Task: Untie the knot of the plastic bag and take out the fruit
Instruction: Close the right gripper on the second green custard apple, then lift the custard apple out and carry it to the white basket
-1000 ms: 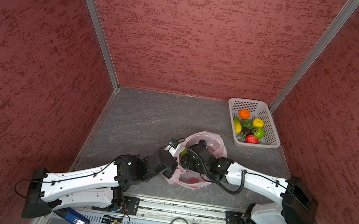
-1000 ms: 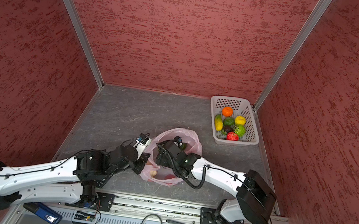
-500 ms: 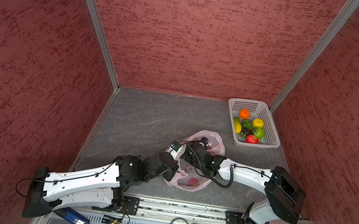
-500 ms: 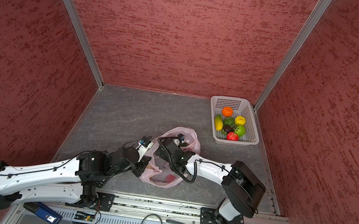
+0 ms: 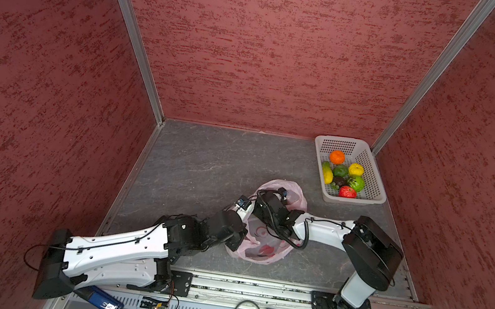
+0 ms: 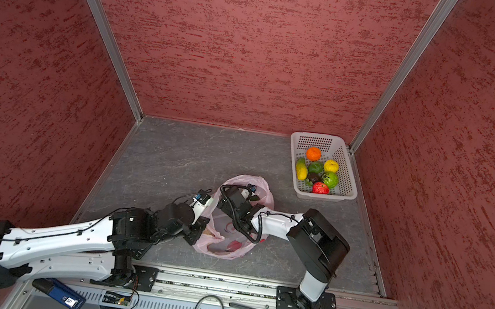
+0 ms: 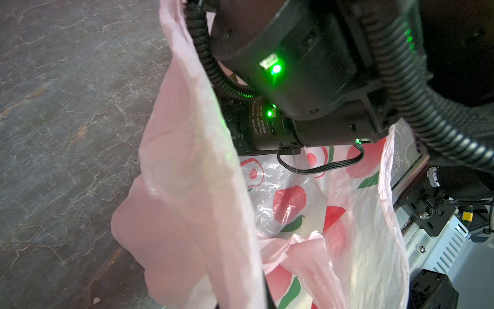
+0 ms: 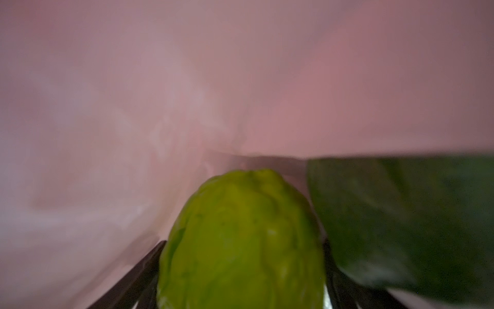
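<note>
LAST PICKINGS: A knobbly light-green fruit (image 8: 240, 235) sits squarely between the right fingers (image 8: 141, 275), deep inside the plastic bag (image 5: 262, 252). Pink film closes in ahead of them, and a dark green piece (image 8: 401, 222) lies just off to one side. These fingers stand wide on either flank of the fruit; whether they are pressing it yet cannot be told.

At the bag's near rim the left fingers (image 6: 199, 234) are pinched shut on the film, apparently to hold the mouth up and open so that the other arm can reach in. No knot shows, so the untying looks done and the emptying under way.

Well away from both sets of fingers, at the far corner of the tabletop (image 5: 205, 162), a white basket (image 5: 354, 200) holds coloured fruit pieces (image 5: 343, 178), seemingly the drop-off point.
</note>
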### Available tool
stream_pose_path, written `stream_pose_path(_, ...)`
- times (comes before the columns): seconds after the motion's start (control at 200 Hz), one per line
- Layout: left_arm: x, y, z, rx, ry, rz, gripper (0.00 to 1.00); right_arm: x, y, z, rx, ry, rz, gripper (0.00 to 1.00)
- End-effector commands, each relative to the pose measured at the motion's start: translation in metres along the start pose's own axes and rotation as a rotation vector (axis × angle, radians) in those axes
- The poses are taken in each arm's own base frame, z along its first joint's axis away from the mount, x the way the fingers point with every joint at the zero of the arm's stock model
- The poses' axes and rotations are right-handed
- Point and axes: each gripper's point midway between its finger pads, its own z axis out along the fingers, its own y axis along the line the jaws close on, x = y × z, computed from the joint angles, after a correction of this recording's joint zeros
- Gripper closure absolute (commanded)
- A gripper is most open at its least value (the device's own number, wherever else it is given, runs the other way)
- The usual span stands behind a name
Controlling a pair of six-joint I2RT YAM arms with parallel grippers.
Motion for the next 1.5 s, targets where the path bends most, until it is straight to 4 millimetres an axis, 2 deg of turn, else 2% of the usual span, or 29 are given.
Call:
stream_pose_path(0.0, 0.002, -0.002, 0.002, 0.004, 0.003, 0.012, 1.0, -0.009, 0.01, 0.004, -0.028, -0.028, 0.066, 0.18)
stream_pose_path(0.15, 0.001, 0.0, 0.002, 0.001, 0.002, 0.009, 1.0, -0.01, 0.011, 0.002, -0.041, -0.031, 0.067, 0.37)
stream_pose_path(0.386, 0.001, 0.003, 0.004, -0.013, -0.003, 0.001, 1.0, -0.01, 0.012, -0.008, -0.059, -0.03, 0.059, 0.49)
stream_pose_path(0.591, -0.003, 0.012, 0.004, -0.041, -0.021, -0.019, 1.0, -0.008, 0.027, -0.034, -0.114, -0.003, 0.019, 0.51)
stream_pose_path(0.942, -0.016, 0.024, 0.003, -0.079, -0.058, -0.048, 1.0, 0.017, 0.048, -0.087, -0.137, 0.057, -0.134, 0.51)
stream_pose_path(0.967, -0.016, 0.025, 0.002, -0.081, -0.061, -0.05, 1.0, 0.015, 0.054, -0.098, -0.157, 0.046, -0.142, 0.51)
stream_pose_path(1.142, -0.017, 0.028, 0.0, -0.083, -0.066, -0.054, 1.0, 0.024, 0.065, -0.128, -0.151, 0.046, -0.224, 0.51)
stream_pose_path(1.312, -0.012, 0.031, -0.003, -0.085, -0.062, -0.054, 1.0, 0.022, 0.082, -0.156, -0.185, 0.045, -0.258, 0.51)
stream_pose_path(1.498, -0.01, 0.033, -0.006, -0.082, -0.064, -0.05, 1.0, 0.01, 0.098, -0.184, -0.223, 0.021, -0.262, 0.51)
